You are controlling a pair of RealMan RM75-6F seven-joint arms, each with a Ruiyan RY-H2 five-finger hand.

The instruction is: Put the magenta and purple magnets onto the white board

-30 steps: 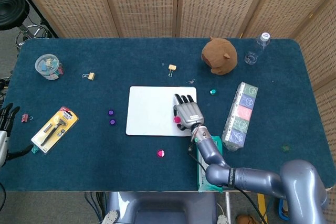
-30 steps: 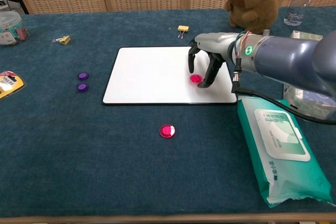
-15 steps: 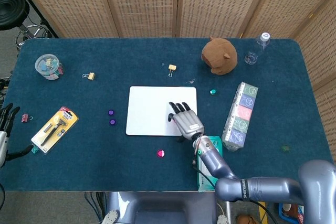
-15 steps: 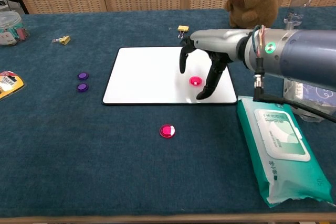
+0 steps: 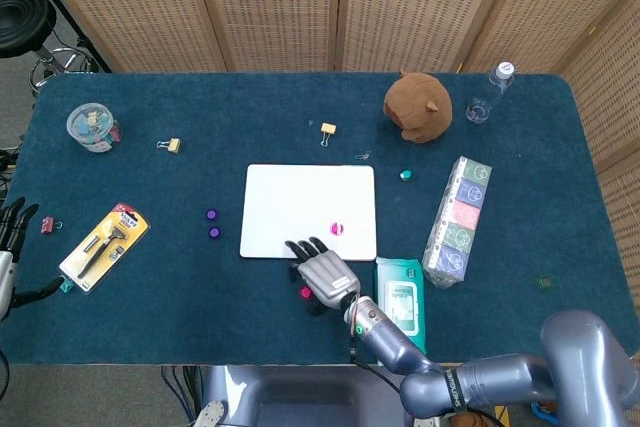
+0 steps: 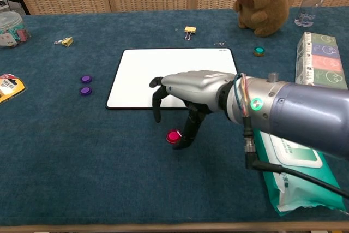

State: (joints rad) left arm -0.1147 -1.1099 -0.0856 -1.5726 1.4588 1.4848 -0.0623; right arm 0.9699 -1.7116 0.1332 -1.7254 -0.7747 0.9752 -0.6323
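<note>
chest view: fingers [image 6: 188, 129] straddle magenta magnet [image 6: 173, 136]

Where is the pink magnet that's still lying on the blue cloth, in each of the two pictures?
Head view: the magenta magnet peeks out at the left edge of the right hand, just below the white board.
Chest view: it lies on the cloth under the hand's fingers, in front of the board's near edge.
Shared landmark: the white board.
</note>
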